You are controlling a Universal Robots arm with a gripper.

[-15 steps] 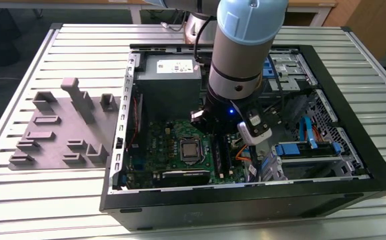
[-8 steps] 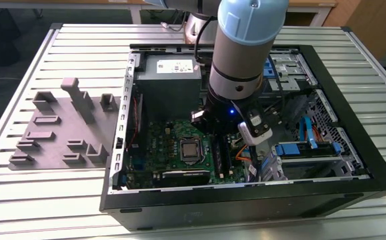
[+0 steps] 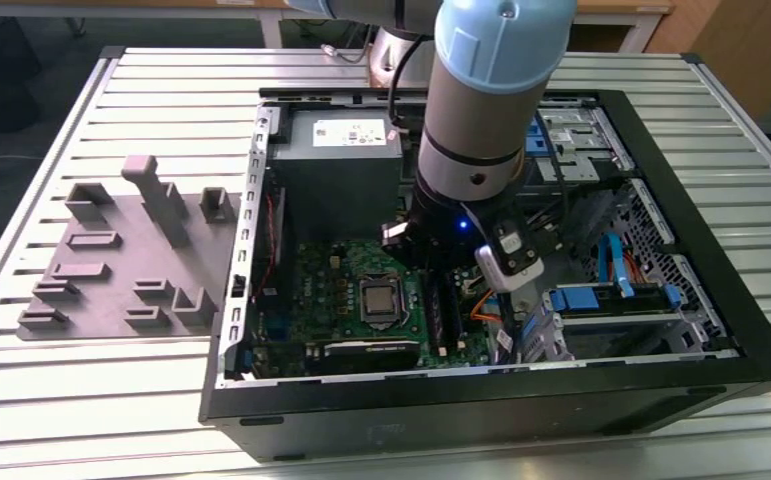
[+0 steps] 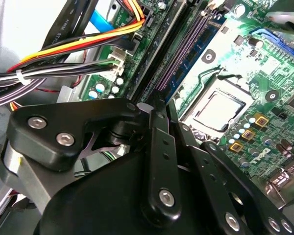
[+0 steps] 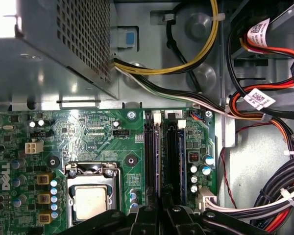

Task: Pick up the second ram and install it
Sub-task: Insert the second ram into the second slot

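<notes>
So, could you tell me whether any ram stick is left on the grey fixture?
No, the grey fixture carries just its own upright blocks in the exterior view.

Only the Dell logo on the motherboard can be read with confidence. A white sticker (image 3: 354,133) with dark print sits on top of the power supply at the far side of the case. In the first wrist view, two white barcode tags (image 5: 258,99) (image 5: 258,29) hang on cables, and the motherboard (image 5: 88,132) bears white lettering and fine silk-screen marks.
</notes>
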